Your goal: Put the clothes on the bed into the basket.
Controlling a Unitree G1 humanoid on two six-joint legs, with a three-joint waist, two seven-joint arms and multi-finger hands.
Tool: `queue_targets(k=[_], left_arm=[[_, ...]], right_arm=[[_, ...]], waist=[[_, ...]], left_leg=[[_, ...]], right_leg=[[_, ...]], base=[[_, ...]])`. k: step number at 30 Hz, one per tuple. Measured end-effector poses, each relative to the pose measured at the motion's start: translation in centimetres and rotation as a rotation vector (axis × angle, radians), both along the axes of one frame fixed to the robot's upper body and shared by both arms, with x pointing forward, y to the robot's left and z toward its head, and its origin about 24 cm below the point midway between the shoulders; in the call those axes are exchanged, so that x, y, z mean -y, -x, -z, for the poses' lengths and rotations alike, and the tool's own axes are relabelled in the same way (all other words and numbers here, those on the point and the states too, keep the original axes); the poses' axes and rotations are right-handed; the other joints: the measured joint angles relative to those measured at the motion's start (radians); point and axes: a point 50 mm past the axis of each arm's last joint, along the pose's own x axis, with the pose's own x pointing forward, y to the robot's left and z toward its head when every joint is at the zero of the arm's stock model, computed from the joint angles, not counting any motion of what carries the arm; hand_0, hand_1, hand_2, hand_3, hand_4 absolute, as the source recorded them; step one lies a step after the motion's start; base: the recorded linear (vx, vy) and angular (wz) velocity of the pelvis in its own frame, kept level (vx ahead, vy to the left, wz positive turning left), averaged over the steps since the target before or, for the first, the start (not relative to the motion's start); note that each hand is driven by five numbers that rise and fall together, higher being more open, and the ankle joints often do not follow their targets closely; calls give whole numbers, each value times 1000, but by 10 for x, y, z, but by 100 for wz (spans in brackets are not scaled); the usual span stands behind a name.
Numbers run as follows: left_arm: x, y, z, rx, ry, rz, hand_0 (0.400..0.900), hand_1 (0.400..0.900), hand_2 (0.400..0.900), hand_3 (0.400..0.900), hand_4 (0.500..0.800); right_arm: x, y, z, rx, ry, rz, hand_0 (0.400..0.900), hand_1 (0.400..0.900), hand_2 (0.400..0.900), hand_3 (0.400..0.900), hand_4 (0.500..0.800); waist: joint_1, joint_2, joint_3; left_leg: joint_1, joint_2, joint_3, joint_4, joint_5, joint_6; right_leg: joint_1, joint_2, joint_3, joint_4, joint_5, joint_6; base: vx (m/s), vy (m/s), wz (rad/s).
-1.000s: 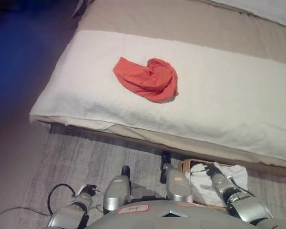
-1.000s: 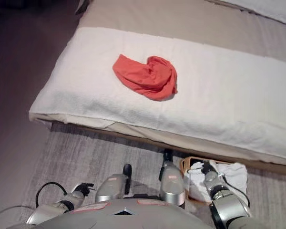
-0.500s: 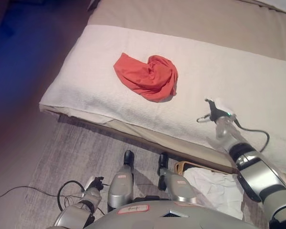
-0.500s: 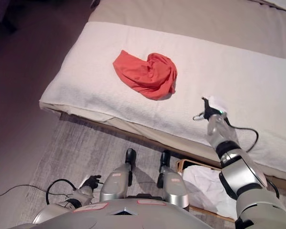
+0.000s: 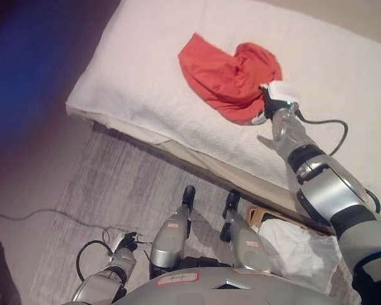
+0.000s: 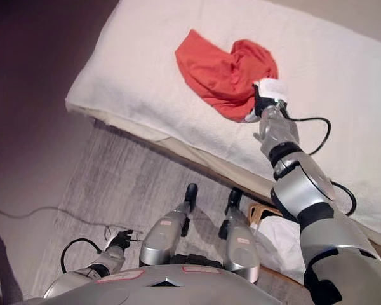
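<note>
A crumpled red garment (image 5: 225,73) lies on the bed's white cover (image 5: 140,82). My right hand (image 5: 268,107) is stretched out over the bed and meets the garment's lower right edge; in the right eye view the hand (image 6: 256,105) shows against the red cloth. My left hand (image 5: 124,244) hangs low at the lower left, over the floor. The basket (image 5: 256,213) stands on the floor by the bed's side at the lower right, with a white cloth (image 5: 300,244) in it.
The bed's near edge (image 5: 178,152) runs diagonally across the view. A grey rug (image 5: 114,190) covers the floor before it. A thin cable (image 5: 25,215) lies on the floor at the left.
My right arm has risen from the basket and reached over the bed to the red garment's edge. The view has shifted as well. The left hand stays low.
</note>
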Motion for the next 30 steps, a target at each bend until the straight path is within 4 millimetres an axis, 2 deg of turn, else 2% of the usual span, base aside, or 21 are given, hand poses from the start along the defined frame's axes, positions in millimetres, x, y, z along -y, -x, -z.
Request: queue_targets(k=[1, 5, 8, 12, 17, 20, 23, 30], left_arm=[[0, -2, 0, 7, 2, -5, 900, 900, 900, 900, 800], [0, -12, -3, 31, 5, -16, 900, 900, 900, 900, 800], [2, -25, -6, 63, 8, -14, 900, 900, 900, 900, 800], [1, -36, -10, 95, -3, -10, 900, 900, 900, 900, 800], [-1, -40, -11, 108, 1, -35, 900, 900, 900, 900, 800], [-1, -42, -12, 115, 6, -45, 900, 900, 900, 900, 800], [-1, -43, -12, 120, 10, -55, 900, 900, 900, 900, 800], [0, -49, -14, 143, 21, -62, 900, 900, 900, 900, 800]], right_arm=[[-3, -3, -7, 18, 5, -8, 900, 900, 900, 900, 800], [-11, -14, -36, 86, 10, -27, 900, 900, 900, 900, 800], [-9, -19, -50, 113, 16, -10, 900, 900, 900, 900, 800], [-6, -22, -62, 135, 17, 12, 900, 900, 900, 900, 800], [3, -23, -73, 147, 49, 41, 900, 900, 900, 900, 800], [14, -24, -87, 169, 65, 65, 900, 900, 900, 900, 800], [29, -22, -91, 161, 80, 100, 900, 900, 900, 900, 800], [30, -23, -102, 169, 90, 101, 900, 900, 900, 900, 800]], waist=[[16, -4, 13], [24, -29, 49], [45, -43, 68], [56, -45, 83], [77, -29, 116], [90, -15, 147], [104, -3, 169], [101, 1, 176]], left_leg=[[-6, 1, -8, 3, 0, -1], [-28, 0, -35, 15, 1, -1], [-34, -5, -47, 15, 1, -2], [-64, -16, -73, 18, 8, -10], [-115, -24, -101, 23, 25, -19], [-150, -26, -116, 24, 38, -22], [-163, -28, -125, 24, 45, -24], [-189, -28, -130, 24, 53, -27]], right_leg=[[0, 1, -7, 0, 2, -3], [0, 1, -24, 0, 2, -3], [0, -3, -28, -3, 2, -2], [-12, -11, -53, -13, 1, -2], [-51, -18, -75, -6, 1, -2], [-82, -19, -85, 4, 1, -2], [-93, -21, -95, 9, 2, -1], [-125, -24, -101, 22, 2, -1]], base=[[-7, 16, 24], [-7, 17, 22], [-9, 20, 21], [-2, 25, 19], [-24, 17, 20], [1, 9, 9], [-4, 4, 2], [0, 0, 0]])
